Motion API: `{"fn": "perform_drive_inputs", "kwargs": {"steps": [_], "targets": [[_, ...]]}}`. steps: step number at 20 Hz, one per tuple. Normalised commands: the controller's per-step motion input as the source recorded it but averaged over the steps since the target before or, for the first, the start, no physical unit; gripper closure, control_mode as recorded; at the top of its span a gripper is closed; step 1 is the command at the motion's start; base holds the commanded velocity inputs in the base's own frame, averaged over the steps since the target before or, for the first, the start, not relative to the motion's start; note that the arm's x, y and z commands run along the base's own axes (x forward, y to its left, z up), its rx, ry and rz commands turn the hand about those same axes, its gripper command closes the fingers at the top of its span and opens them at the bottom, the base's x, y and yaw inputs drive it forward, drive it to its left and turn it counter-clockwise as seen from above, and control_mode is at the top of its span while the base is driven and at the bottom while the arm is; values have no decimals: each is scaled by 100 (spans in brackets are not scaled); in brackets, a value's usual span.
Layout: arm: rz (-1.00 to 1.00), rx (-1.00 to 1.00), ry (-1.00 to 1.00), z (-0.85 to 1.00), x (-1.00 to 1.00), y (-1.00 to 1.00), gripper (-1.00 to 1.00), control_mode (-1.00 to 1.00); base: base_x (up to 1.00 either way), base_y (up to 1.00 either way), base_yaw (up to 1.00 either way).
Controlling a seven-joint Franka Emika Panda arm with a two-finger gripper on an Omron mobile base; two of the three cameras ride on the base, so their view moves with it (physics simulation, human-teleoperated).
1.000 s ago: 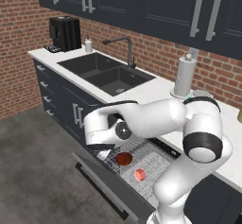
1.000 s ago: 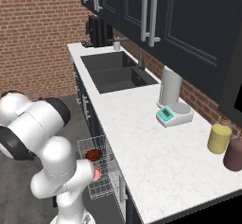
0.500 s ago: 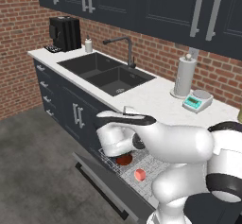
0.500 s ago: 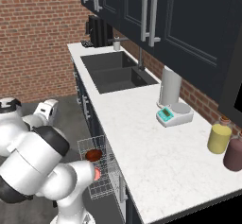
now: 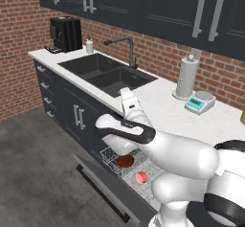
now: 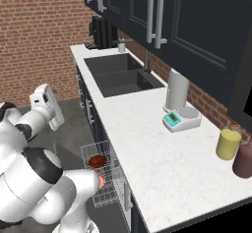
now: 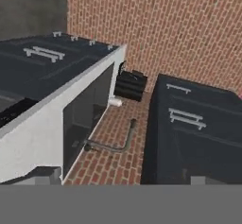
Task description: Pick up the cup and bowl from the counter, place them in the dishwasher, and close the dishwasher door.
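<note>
The dark reddish-brown bowl (image 5: 125, 161) (image 6: 97, 161) lies in the dishwasher's silver wire rack (image 5: 111, 155) (image 6: 92, 150). Beside it in the same rack sits the cup (image 5: 141, 176) (image 6: 102, 180), its salmon-red inside showing. The dishwasher door (image 5: 94, 173) hangs dropped open below the rack, bar handle toward the floor. My gripper (image 5: 127, 96) (image 6: 48, 105) (image 7: 122, 180) is open and holds nothing. It is raised above the rack at the counter's (image 5: 158, 101) (image 6: 147, 143) front edge and faces the sink and the brick wall.
On the counter are a black sink (image 5: 107, 73) with a faucet (image 5: 125, 46), a coffee machine (image 5: 64, 33), a paper towel roll (image 5: 186, 77) and a teal scale (image 5: 200, 101). A yellow bottle (image 6: 228, 143) and a maroon bottle (image 6: 242, 159) stand at the right end. Dark cabinets (image 5: 143, 5) hang overhead.
My hand has lifted from just over the rack and turned up toward the counter edge; the arm has swung lower and forward. Bowl and cup have stayed in the rack.
</note>
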Motion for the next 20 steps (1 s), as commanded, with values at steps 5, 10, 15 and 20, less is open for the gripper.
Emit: {"fn": "perform_drive_inputs", "kwargs": {"steps": [5, 10, 15, 20], "targets": [[0, -62, -29, 100, 18, 1, -100, -100, 0, 0, 0], [-1, -64, 14, 100, -26, 0, -100, -100, 0, 0, 0], [0, -68, 33, 97, -42, -2, -100, -100, 0, 0, 0], [0, -61, 59, 79, -56, -3, -100, -100, 0, 0, 0]]}}
